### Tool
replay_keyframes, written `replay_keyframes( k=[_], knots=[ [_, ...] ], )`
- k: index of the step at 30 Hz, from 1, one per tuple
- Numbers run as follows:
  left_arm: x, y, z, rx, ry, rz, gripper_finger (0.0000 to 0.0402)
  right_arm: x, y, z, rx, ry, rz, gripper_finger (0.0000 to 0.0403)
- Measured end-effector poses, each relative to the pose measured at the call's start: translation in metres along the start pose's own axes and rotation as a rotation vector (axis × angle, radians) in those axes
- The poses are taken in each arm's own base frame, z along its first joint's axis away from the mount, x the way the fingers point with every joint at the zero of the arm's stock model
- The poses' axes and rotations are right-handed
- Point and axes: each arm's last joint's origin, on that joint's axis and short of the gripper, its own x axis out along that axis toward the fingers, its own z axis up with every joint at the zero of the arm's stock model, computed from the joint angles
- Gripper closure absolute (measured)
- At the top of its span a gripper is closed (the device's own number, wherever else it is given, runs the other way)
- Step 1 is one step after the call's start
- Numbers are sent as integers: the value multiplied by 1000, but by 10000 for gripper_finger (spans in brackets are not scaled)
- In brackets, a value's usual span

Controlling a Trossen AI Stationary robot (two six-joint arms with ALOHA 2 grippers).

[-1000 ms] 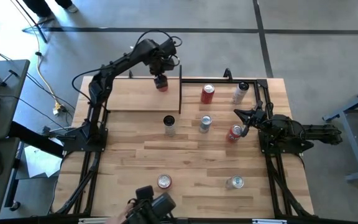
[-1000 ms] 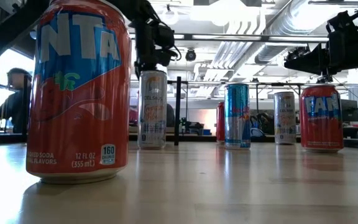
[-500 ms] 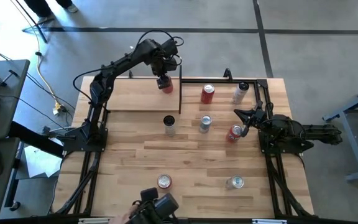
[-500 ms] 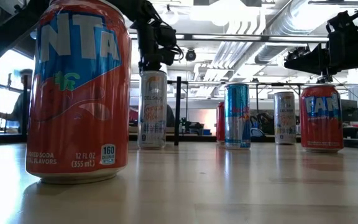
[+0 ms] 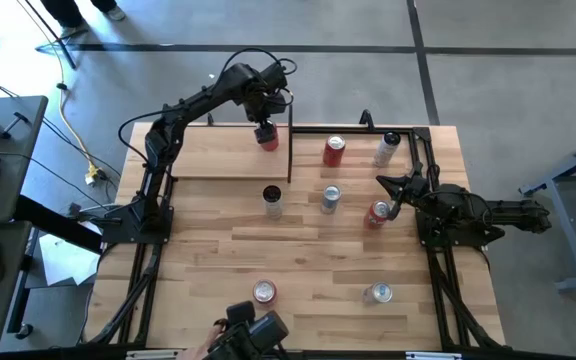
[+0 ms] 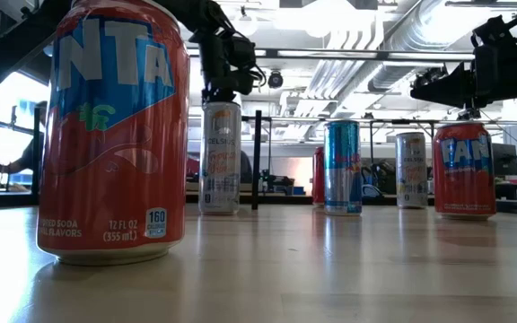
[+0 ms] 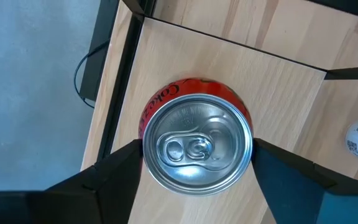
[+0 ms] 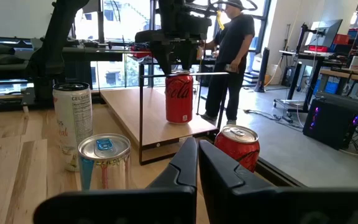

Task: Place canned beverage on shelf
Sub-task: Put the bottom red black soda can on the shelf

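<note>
The shelf point(image 5: 218, 152) is a pale wood board with black rod uprights point(image 5: 290, 140), standing at the table's far left. My left gripper point(image 5: 266, 128) is over the shelf's right end, opening around a red Coca-Cola can point(image 8: 179, 96). The can stands upright at the shelf board point(image 8: 129, 109); whether its base touches the board, I cannot tell. My right gripper point(image 8: 197, 155) is shut and empty at the table's right, beside a red can point(image 5: 376, 214). I cannot tell whether it touches that can. My left gripper is opening off the Coca-Cola can, its two fingers point(image 7: 120, 165) on opposite sides of the can's wall just below the top rim point(image 7: 146, 155). The fingers come from above, pointing down. The can is upright, its silver top point(image 7: 196, 148) facing the wrist camera.
Several cans stand on the slatted tabletop: a red one point(image 5: 334, 150) and a white one point(image 5: 386, 148) at the far right, a Celsius can point(image 5: 272, 200) and a blue one point(image 5: 330, 198) mid-table, a red Fanta point(image 5: 263, 292) and a silver one point(image 5: 378, 293) near the front. A person point(image 8: 232, 56) stands beyond the table.
My left gripper has carried the Coca-Cola can a little toward the table's right edge, along the shelf toward its right upright. The can has stayed upright.
</note>
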Motion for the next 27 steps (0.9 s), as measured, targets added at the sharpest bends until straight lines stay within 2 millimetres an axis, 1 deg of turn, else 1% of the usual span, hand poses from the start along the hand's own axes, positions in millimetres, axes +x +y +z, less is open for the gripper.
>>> replay_keyframes(
  k=[9,17,20,23,27],
  knots=[
    [-1,0,3,-14,-23,28,116,0,0,0,1,0,0,403],
    [-14,-5,3,-1,-52,85,115,0,0,0,0,0,0,403],
    [-24,-9,0,-2,-52,114,119,0,0,0,0,0,0,403],
    [-38,-16,-9,-40,-26,104,131,0,0,0,0,0,0,403],
    [-64,-32,-17,-57,-60,120,167,0,0,0,0,0,0,403]
  ],
)
